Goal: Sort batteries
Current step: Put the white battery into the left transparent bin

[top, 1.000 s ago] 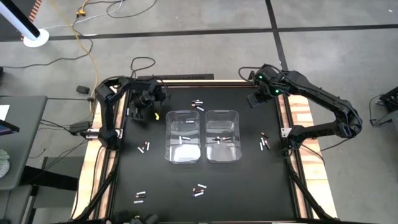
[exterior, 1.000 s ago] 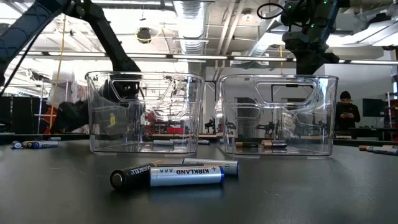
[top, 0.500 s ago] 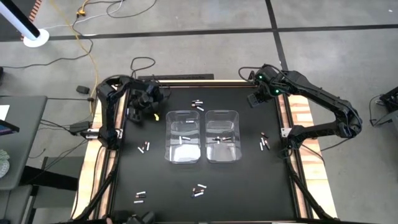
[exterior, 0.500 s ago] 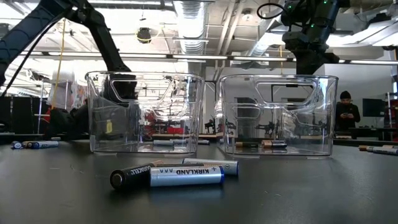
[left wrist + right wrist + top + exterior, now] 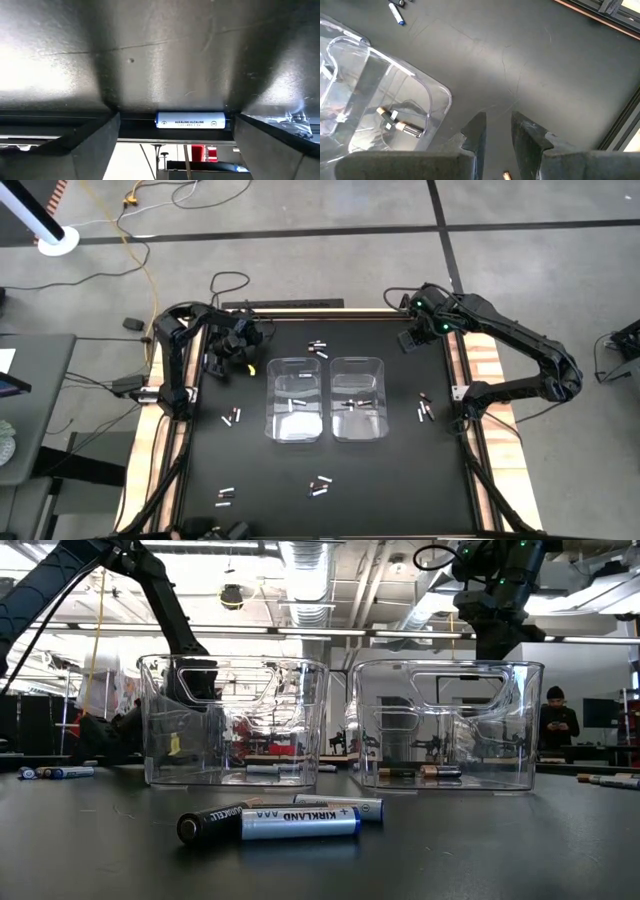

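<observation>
Left gripper (image 5: 172, 145): fingers (image 5: 85, 150) spread wide, down at the far-left edge of the table (image 5: 250, 480). A white battery (image 5: 190, 121) lies crosswise in the gap between them; can't tell if either finger touches it.

Right gripper (image 5: 495, 132): hovering at the far-right corner, fingers part-open with a narrow gap, nothing in it.

Two clear bins (image 5: 325, 398) sit mid-table, side by side. Left bin (image 5: 235, 720) has several white batteries on its floor. Right bin (image 5: 447, 723) holds two dark batteries with copper ends (image 5: 400, 125).

Remaining batteries are loose on the table: three near the front (image 5: 285, 820), some near-left (image 5: 224, 497), some mid-left (image 5: 231, 417), some beyond the bins (image 5: 318, 347), some at the right (image 5: 423, 410).
</observation>
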Controlling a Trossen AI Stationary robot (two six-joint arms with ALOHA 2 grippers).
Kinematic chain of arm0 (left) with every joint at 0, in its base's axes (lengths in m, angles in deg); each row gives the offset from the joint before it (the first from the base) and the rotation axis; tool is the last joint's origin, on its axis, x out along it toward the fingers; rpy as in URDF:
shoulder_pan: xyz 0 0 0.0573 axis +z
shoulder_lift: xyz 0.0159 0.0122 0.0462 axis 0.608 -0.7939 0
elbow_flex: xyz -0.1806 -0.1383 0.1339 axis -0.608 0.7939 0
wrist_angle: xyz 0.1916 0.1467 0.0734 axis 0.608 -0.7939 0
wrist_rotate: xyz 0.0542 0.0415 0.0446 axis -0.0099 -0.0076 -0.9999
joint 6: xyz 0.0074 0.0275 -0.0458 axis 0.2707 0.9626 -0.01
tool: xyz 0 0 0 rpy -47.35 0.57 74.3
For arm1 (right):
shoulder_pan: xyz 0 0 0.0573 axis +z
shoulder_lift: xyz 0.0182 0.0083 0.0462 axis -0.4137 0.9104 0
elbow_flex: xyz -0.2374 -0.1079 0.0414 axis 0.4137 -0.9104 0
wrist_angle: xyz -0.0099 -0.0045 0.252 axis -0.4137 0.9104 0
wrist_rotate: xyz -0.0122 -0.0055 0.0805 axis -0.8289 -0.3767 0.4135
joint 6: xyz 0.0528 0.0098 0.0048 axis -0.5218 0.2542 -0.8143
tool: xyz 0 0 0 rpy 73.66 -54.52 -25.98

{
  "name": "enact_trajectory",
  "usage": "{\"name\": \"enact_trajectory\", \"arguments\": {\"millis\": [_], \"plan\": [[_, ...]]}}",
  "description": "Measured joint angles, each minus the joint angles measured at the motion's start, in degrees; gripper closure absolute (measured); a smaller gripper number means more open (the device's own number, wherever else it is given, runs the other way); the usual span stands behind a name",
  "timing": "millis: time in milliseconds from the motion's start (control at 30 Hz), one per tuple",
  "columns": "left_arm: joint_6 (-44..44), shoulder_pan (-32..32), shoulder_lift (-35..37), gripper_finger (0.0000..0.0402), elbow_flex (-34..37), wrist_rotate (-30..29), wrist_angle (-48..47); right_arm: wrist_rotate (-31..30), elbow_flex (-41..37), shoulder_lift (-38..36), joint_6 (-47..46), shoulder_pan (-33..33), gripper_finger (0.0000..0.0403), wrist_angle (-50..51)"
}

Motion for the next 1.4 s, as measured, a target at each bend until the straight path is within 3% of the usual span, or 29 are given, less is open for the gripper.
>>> {"name": "enact_trajectory", "arguments": {"millis": [767, 1400], "plan": [[0.5, 1.4, -0.2, 0.0204, -1.3, -2.9, 1.1, 0.0, 0.0, 0.0, -0.4, 0.0, 0.0296, 0.0], [-0.3, 1.6, -0.3, 0.0211, -2.8, -2.3, -0.2, 0.0, 0.0, 0.0, -0.3, 0.0, 0.0296, 0.0]]}}
